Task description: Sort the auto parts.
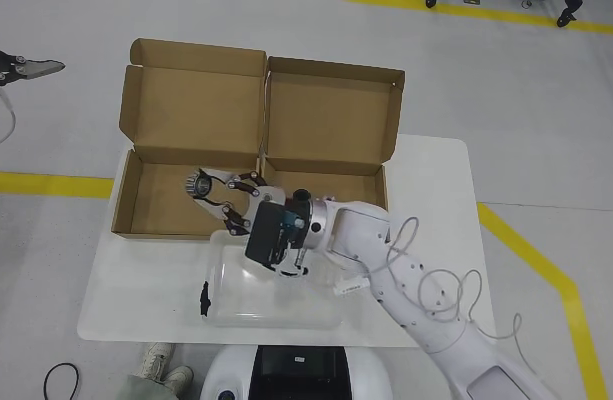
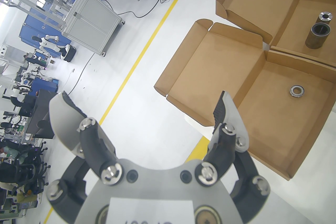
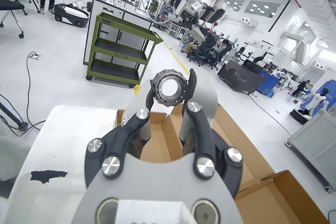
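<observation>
The right gripper (image 3: 171,84) is clenching a roller bearing (image 3: 169,101) between its fingertips, with the bearing's bore facing the wrist. Directly below the gripper, the first box (image 1: 151,205) is lying open. Just beside it, on the side of the arm's forearm, the second box (image 1: 356,188) is sitting open too. Back under the wrist, a clear plastic tray (image 1: 236,305) is resting on the white table (image 1: 436,180), with a black scrap (image 1: 204,298) at its edge.

The left gripper (image 2: 143,104) is hanging off the table over the floor, its jaws spread wide and holding nothing. Ahead of it, a small bearing ring (image 2: 296,91) is lying flat in the first box. Farther on, in the second box, a dark sleeve (image 2: 319,36) is standing upright with a silver cylinder (image 2: 325,17) just behind it.
</observation>
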`<action>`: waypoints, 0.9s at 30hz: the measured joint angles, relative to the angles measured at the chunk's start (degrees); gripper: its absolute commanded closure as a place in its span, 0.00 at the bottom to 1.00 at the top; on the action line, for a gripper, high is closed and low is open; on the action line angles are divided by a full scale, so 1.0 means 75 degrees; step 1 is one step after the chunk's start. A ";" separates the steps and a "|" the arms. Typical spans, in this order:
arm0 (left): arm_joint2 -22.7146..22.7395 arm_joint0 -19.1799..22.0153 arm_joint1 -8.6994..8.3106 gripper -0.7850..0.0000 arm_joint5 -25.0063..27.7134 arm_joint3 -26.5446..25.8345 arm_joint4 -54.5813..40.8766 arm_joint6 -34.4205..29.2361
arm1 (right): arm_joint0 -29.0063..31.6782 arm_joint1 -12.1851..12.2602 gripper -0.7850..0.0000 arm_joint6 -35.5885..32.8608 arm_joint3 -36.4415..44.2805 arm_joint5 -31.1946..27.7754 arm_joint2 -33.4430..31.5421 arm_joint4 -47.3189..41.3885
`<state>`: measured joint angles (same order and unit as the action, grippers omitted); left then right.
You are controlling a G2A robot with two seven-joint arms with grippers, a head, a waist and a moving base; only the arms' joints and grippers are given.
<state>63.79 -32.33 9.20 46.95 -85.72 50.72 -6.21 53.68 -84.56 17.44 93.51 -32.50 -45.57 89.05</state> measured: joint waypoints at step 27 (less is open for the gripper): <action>0.0000 0.0000 0.0000 0.00 0.0000 0.0000 0.0000 0.0000 | -0.0801 0.0011 1.00 -0.0630 0.0870 -0.0167 -0.0786 -0.0430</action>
<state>63.79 -32.33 9.20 46.95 -85.72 50.72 -6.21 47.67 -84.48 12.71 100.04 -33.75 -51.46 85.82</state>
